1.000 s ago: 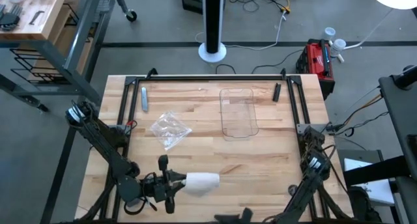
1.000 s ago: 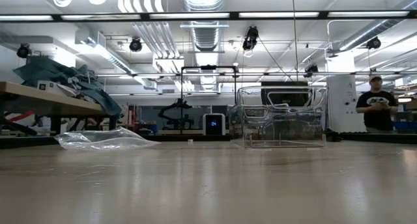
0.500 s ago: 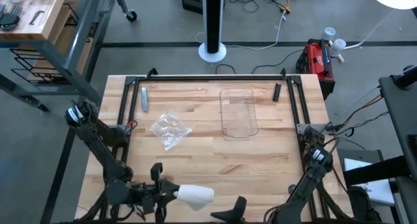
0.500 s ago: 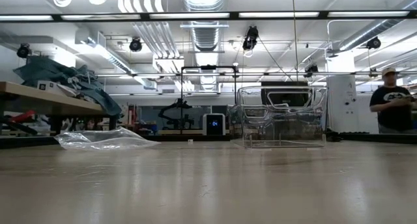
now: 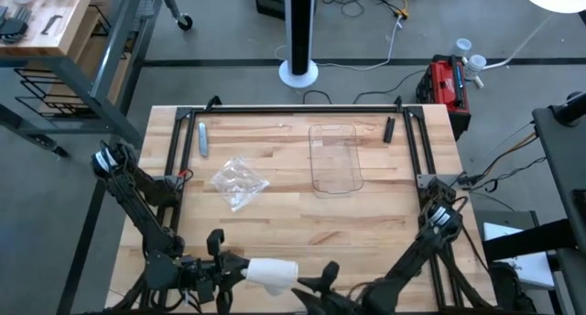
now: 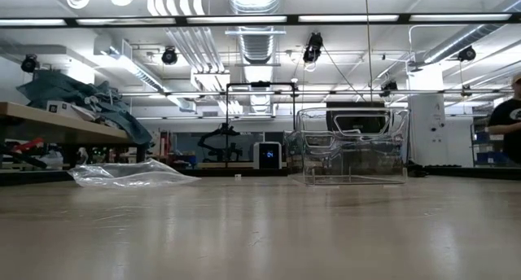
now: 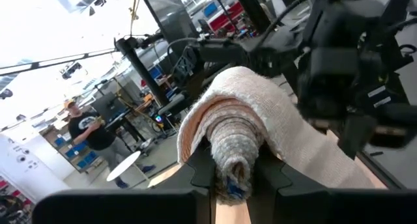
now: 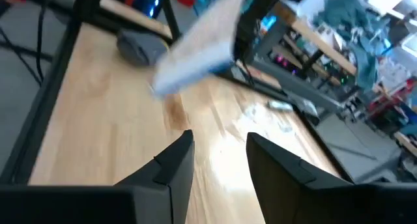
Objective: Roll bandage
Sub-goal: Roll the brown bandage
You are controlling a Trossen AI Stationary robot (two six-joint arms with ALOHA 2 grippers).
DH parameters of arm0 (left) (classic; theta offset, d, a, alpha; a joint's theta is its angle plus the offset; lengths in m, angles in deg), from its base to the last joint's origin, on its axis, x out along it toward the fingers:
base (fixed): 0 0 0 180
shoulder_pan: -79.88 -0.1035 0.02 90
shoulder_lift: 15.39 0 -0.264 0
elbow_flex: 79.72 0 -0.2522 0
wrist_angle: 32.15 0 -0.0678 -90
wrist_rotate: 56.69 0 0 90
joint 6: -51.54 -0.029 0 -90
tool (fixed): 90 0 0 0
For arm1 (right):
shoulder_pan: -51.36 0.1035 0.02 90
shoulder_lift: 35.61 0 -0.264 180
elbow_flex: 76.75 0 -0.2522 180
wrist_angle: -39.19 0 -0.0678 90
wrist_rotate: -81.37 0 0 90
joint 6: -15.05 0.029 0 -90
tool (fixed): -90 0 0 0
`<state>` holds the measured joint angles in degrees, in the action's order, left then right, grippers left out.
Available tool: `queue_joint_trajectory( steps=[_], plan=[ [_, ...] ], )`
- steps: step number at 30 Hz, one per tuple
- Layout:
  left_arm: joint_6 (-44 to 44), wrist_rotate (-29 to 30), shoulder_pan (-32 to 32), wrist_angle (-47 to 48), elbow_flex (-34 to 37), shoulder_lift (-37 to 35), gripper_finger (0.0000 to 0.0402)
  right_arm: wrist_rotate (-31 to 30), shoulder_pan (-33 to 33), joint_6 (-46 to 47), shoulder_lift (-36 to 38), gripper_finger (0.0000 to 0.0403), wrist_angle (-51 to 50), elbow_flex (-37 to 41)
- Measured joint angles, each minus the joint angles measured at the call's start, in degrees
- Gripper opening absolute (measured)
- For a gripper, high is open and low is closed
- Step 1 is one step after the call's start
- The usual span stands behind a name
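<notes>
High view: left tool (image 5: pixel 240 271) at the counter's (image 5: pixel 302 219) near edge, pinching one end of the bandage (image 5: pixel 270 273), a whitish roll sticking out toward the right arm. Left wrist view confirms fingers (image 7: pixel 202 167) clamped on the rolled end of the bandage (image 7: pixel 244 129), loose fabric draping off. Right tool (image 5: pixel 322 280) just beside the bandage's free end, near edge too; right wrist view shows its fingers (image 8: pixel 174 160) spread apart with nothing between them, bandage (image 8: pixel 195 49) blurred ahead, probably not touching. Clear tray (image 5: pixel 335 159) sits well apart from the bandage toward the far side; crinkled plastic wrapper (image 5: pixel 239 183) lies beside the tray, left-arm side. Low view: tray (image 6: pixel 352 146), wrapper (image 6: pixel 130 174), no arms visible.
</notes>
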<state>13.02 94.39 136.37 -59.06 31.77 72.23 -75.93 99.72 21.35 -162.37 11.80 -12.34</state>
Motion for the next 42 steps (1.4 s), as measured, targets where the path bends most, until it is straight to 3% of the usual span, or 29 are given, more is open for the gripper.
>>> queue_joint_trajectory(
  steps=[5,8,12,19,26,29,33,37,42],
  plan=[
    [0.01,0.00,0.00,0.02,0.00,-0.02,0.0036,2.27,0.02,-13.69,0.00,0.0139,22.43,4.75],
    [0.11,0.00,-0.01,0.00,0.00,-0.02,0.0036,2.39,-0.22,-15.18,0.45,0.0145,28.59,5.78],
    [0.20,1.41,0.00,-0.02,0.00,-0.02,0.0036,5.72,-2.07,-7.40,1.07,0.0155,32.01,5.11],
    [0.20,4.50,-0.02,0.28,0.00,-0.02,0.0036,20.41,-5.24,2.55,1.09,0.0181,31.95,3.03],
    [0.13,4.44,0.09,0.44,0.00,0.04,0.0036,20.38,-5.35,3.79,1.09,0.0196,32.67,3.00],
    [0.11,4.03,0.09,0.65,0.00,0.07,0.0036,16.86,-5.63,3.06,1.09,0.0192,34.86,2.81],
    [0.09,2.80,0.11,0.66,0.02,0.11,0.0036,15.10,-6.38,-0.08,1.09,0.0144,37.02,2.78],
    [0.04,2.82,0.33,0.80,0.02,0.11,0.0037,14.87,-5.74,-4.39,1.09,0.0027,37.08,2.78],
    [0.02,3.78,0.35,1.77,0.15,0.11,0.0037,20.77,-3.34,-7.91,1.09,0.0003,39.26,1.73]
  ],
)
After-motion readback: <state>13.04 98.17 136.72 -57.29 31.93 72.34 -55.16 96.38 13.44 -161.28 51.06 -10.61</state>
